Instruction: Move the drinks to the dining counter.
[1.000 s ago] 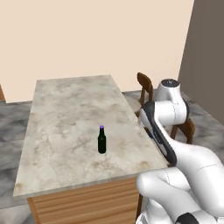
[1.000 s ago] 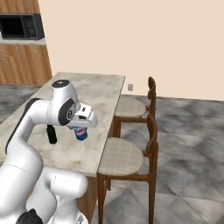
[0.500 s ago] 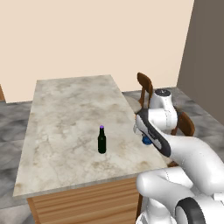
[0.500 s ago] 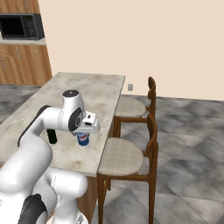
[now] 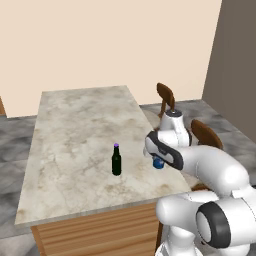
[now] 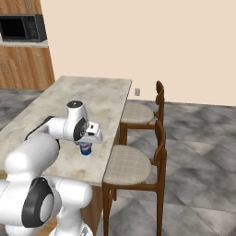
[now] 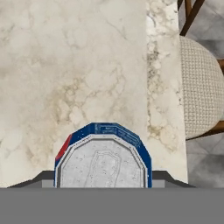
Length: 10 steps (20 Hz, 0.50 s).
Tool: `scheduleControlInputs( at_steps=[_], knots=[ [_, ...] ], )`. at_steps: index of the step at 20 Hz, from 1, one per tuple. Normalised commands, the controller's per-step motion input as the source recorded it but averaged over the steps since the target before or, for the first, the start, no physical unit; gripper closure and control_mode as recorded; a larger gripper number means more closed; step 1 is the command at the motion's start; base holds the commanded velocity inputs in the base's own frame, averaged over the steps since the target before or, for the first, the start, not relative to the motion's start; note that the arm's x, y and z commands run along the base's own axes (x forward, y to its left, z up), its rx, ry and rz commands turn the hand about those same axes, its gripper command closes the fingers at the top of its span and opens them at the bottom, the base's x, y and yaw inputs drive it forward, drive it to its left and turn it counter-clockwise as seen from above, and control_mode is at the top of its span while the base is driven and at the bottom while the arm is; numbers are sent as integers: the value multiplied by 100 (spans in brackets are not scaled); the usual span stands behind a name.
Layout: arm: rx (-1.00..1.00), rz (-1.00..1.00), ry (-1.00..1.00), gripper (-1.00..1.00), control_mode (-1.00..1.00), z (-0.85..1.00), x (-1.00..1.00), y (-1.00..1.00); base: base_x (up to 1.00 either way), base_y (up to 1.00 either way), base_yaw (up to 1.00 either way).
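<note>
The dark glass bottle (image 5: 116,160) with its purple cap stands upright on the dining counter (image 5: 75,125), near the middle of its front half. My gripper (image 6: 87,140) is shut on the blue soda can (image 6: 85,148), reaching down over it from above. The can (image 5: 158,163) sits low at the marble top, close to the counter's right edge and to the right of the bottle; whether it touches the top I cannot tell. In the hand view the can's silver top (image 7: 103,159) lies between my fingers, over the beige marble (image 7: 65,65).
Two wooden chairs (image 6: 133,166) (image 6: 140,110) with cushioned seats stand along the counter's right side, one seat (image 7: 201,87) just past the edge by the can. A microwave (image 6: 23,27) sits on wooden cabinets at the far left.
The arm has swung down and carried the can from above the counter to just at its top near the right edge. The bottle has not moved.
</note>
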Motion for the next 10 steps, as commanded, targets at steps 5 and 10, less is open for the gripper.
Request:
scheduleControlInputs(
  at_steps=[5,10],
  knots=[
    [0,0,1,100,-100,-18,32,3,0,0,0],
    [0,0,1,100,-100,-37,17,2,0,0,0]
  ],
)
